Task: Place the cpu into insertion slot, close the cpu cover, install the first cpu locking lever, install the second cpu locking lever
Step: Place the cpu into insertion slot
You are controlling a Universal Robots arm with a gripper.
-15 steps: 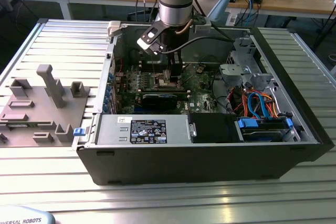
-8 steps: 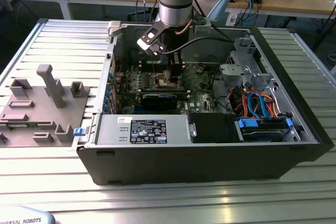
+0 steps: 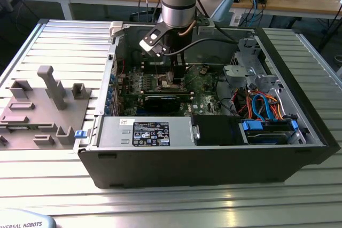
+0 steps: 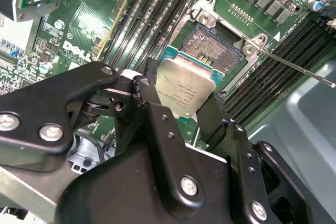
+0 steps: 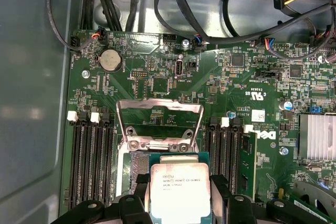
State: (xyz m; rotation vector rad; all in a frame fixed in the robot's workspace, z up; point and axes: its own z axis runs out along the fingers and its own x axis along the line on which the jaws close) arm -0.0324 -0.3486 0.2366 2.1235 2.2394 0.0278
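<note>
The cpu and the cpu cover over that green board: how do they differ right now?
The cpu is a solid plate with a dull silver top; the cpu cover is a frame with the board showing through its middle. The cpu is clamped in the gripper over the insertion slot, not yet seated; the cpu cover stands tilted up, open. Both are squarish silvery metal.

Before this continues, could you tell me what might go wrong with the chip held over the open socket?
1. The gripper holds the cpu by two edges, only partly over the insertion slot; a skewed landing could damage the open slot.
2. The cpu cover stands raised just beyond the slot, so the chip might clip it.
3. The thin locking lever juts out beside the slot and could snag the jaws.
</note>
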